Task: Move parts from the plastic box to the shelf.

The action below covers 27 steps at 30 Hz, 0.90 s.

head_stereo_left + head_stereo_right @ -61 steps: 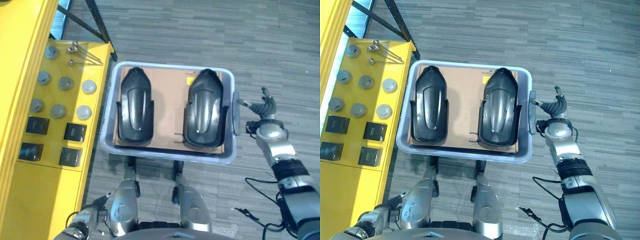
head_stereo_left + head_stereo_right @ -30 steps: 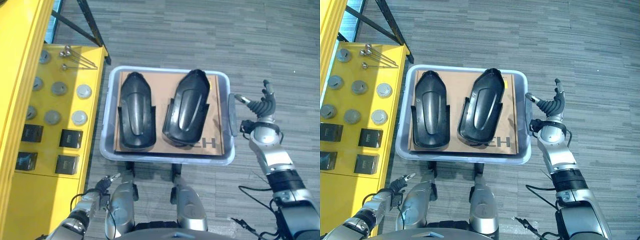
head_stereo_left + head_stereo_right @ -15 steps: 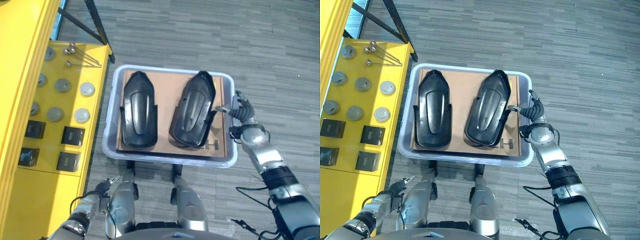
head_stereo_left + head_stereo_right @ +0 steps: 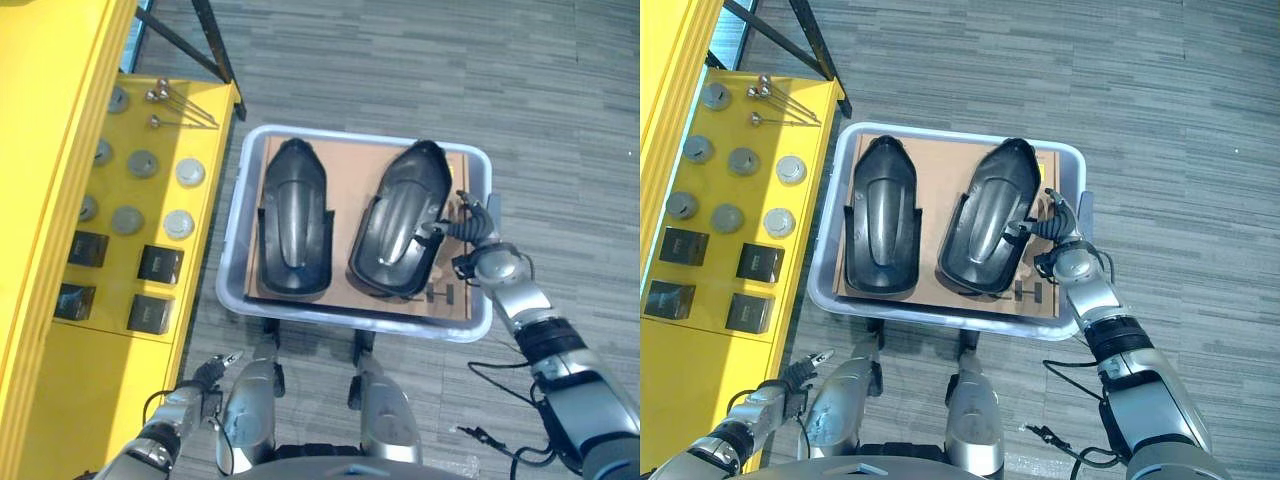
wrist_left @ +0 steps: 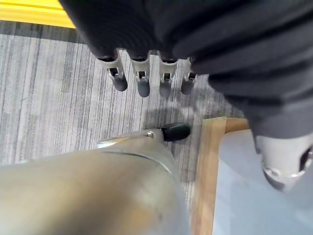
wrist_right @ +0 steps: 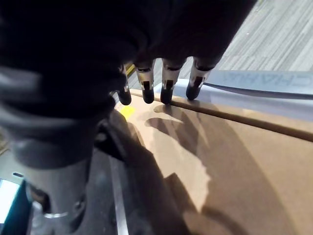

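The right hand (image 4: 470,228) is seen inside the plastic box (image 4: 237,250), at its right wall, with the fingers straight and relaxed over the brown cardboard liner (image 4: 450,180) and nothing gripped; the right wrist view confirms spread fingers above bare cardboard. The thumb appears to reach toward, perhaps touch, the right flank of the right-hand part (image 4: 398,233); contact cannot be confirmed. That part lies immediately to the hand's left, its long axis running away from the robot and tilted, the narrow end far and to the right. A 2nd part (image 4: 292,233) lies further left, pointing nearly straight away. The yellow shelf (image 4: 50,220) stands beyond the box's left wall. The left hand (image 4: 218,367) is held low and relaxed, well away from the box. The right hand is judged nearer.
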Motion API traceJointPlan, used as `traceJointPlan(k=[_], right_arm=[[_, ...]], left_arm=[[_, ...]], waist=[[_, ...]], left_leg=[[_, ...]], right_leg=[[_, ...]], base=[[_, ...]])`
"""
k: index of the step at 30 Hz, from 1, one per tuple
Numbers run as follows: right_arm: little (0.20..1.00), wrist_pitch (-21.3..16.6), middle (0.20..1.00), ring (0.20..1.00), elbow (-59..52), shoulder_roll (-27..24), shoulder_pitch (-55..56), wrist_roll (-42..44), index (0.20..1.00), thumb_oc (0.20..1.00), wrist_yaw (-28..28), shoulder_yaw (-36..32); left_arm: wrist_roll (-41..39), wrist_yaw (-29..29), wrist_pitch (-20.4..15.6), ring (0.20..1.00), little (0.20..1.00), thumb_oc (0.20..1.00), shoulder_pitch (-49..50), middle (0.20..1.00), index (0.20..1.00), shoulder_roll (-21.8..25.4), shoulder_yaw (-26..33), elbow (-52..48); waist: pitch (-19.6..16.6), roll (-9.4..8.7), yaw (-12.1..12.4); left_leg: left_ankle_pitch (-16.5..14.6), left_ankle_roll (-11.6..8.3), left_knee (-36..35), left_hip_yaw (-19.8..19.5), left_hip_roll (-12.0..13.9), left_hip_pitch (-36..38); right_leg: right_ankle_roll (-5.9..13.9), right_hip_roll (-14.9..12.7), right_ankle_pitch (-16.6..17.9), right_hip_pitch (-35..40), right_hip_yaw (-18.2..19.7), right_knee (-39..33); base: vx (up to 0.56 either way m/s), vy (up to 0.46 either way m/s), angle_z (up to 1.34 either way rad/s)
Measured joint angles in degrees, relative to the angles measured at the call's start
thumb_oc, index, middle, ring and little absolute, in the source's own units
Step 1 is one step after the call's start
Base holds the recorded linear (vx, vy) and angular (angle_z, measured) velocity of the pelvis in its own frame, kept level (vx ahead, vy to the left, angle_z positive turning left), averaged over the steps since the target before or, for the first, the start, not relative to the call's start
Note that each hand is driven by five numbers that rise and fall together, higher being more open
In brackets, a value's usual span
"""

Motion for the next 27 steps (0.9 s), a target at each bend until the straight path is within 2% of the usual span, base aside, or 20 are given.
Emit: traceJointPlan(k=[2, 3, 6, 10, 12, 14, 15, 16, 20, 23, 25, 27], right_arm=[[0.294, 1.23, 0.294, 0.294, 1.88, -0.68, -1.40, -5.52, 0.294, 0.294, 0.36, 2.95], [0.200, 1.68, 0.200, 0.200, 3.31, -0.77, -1.73, -7.41, 0.200, 0.200, 0.35, 4.11], [0.200, 4.40, 0.200, 0.200, 7.27, -1.18, -4.20, -12.01, 0.200, 0.200, 0.75, 6.45], [0.200, 8.19, 0.200, 0.200, 13.11, -0.53, -4.95, -12.49, 0.200, 0.200, 0.90, 6.90], [0.200, 8.34, 0.200, 0.200, 18.69, 1.10, -4.72, -12.25, 0.200, 0.200, 0.33, 6.32], [0.200, 8.74, 0.200, 0.200, 22.87, 2.49, -3.79, -11.06, 0.200, 0.200, 0.06, 5.69], [0.200, 8.83, 0.200, 0.200, 28.94, 4.35, -1.48, -7.35, 0.200, 0.200, 0.12, 2.90], [0.200, 8.81, 0.200, 0.200, 29.41, 4.69, -0.47, -6.71, 0.200, 0.200, 0.08, 1.96], [0.200, 7.55, 0.200, 0.200, 36.74, 7.09, 6.62, 0.28, 0.200, 0.200, 0.28, -1.88], [0.200, 3.87, 0.200, 0.200, 37.76, 7.19, 14.89, 4.13, 0.200, 0.200, -0.05, -5.49], [0.200, 2.58, 0.200, 0.200, 37.57, 7.08, 17.14, 4.42, 0.200, 0.200, -0.87, -5.65], [0.200, -0.57, 0.200, 0.200, 34.40, 6.44, 19.96, 4.36, 0.200, 0.200, -3.60, -8.00]], left_arm=[[-0.02, 0.01, -0.17, 1.000, 1.000, 1.000, -0.10, 1.000, 1.000, 0.00, -0.57, -0.01], [-0.04, 0.02, -0.31, 1.000, 1.000, 1.000, -0.13, 1.000, 1.000, 0.02, -0.92, 0.03], [-0.18, 0.02, -0.42, 1.000, 1.000, 1.000, -0.31, 1.000, 1.000, 0.14, -2.13, 0.04], [-0.70, -0.02, -0.42, 1.000, 1.000, 1.000, -0.07, 1.000, 1.000, 0.19, -2.25, 0.17], [-0.92, -0.06, -0.43, 1.000, 1.000, 1.000, -0.20, 1.000, 1.000, 0.25, -2.12, 0.67], [-0.94, -0.09, -0.43, 1.000, 1.000, 1.000, 0.50, 1.000, 1.000, 0.49, -2.16, 0.75], [-0.93, -0.11, -0.44, 1.000, 1.000, 1.000, 0.87, 1.000, 1.000, 1.10, -2.07, 1.13], [-0.93, -0.12, -0.46, 1.000, 1.000, 1.000, 1.04, 1.000, 1.000, 1.36, -2.06, 1.21], [0.25, -0.50, -0.33, 1.000, 1.000, 1.000, 2.73, 1.000, 1.000, 2.92, -1.95, 1.93], [2.52, -0.46, 0.39, 1.000, 1.000, 1.000, 4.42, 1.000, 1.000, 3.44, -1.44, 2.15], [3.73, -0.37, 0.47, 1.000, 1.000, 1.000, 5.83, 1.000, 1.000, 3.66, -1.45, 2.24], [5.99, 0.45, 0.93, 1.000, 1.000, 1.000, 6.64, 1.000, 1.000, 3.74, -1.19, 1.50]], waist=[[-0.01, 0.01, 0.11], [-0.01, 0.00, 0.18], [-0.51, 0.12, 0.66], [-3.33, 0.09, 2.69], [-3.68, -0.10, 3.33], [-6.05, -0.42, 3.70], [-8.15, -0.81, 4.64], [-8.50, -1.05, 4.72], [-12.24, -3.20, 5.15], [-14.72, -4.69, 4.27], [-16.34, -5.15, 3.13], [-16.98, -5.22, 1.49]], left_leg=[[-0.12, -0.20, 0.00, -0.08, 0.06, 0.03], [-0.10, -0.20, 0.00, -0.20, 0.07, 0.05], [-0.09, -0.14, 0.00, -1.32, 0.06, 0.41], [-0.09, -0.12, 0.00, -1.61, 0.04, 0.48], [0.05, 0.14, 0.01, -1.78, -0.10, 2.12], [-0.59, -0.23, -0.01, -2.13, -0.19, 2.44], [-0.90, -0.28, -0.01, -2.54, -0.18, 3.30], [-0.83, -0.08, -0.01, -2.66, -0.19, 3.85], [-2.06, -0.01, -0.33, -2.83, -0.13, 6.04], [-2.79, 0.07, -0.34, -2.59, -0.15, 7.44], [-2.91, 0.07, -0.35, -2.33, -0.11, 7.70], [-3.31, -0.32, -0.36, -1.71, 0.17, 9.27]], right_leg=[[-0.02, 0.02, 0.02, 0.08, -0.06, 0.01], [-0.01, 0.05, 0.04, 0.18, -0.16, 0.00], [-0.07, 0.11, -0.11, 1.12, -1.24, -0.13], [-0.11, 0.14, -0.34, 1.55, -1.65, 0.06], [-0.05, 0.06, -0.50, 3.41, -1.77, 0.06], [0.09, -0.04, -1.11, 3.90, -2.00, -0.05], [0.09, 0.03, -1.60, 5.07, -2.54, 0.06], [0.08, 0.04, -1.81, 5.72, -2.76, 0.06], [-0.05, 0.09, -3.03, 8.16, -3.29, 0.05], [-0.17, 0.02, -3.42, 9.39, -3.29, 0.04], [-0.20, 0.02, -3.48, 9.46, -3.26, 0.03], [-0.25, 0.08, -3.71, 10.75, -2.98, -0.27]], base=[[-0.01, -0.019, 0.01], [-0.03, -0.036, 0.07], [-0.01, -0.022, 0.16], [0.00, -0.031, 0.09], [0.00, -0.039, 0.09], [0.01, -0.069, 0.11], [0.03, -0.090, 0.13], [0.05, -0.099, 0.14], [0.04, -0.069, 0.05], [0.05, -0.065, -0.05], [0.03, -0.039, -0.11], [0.01, -0.026, -0.14]])
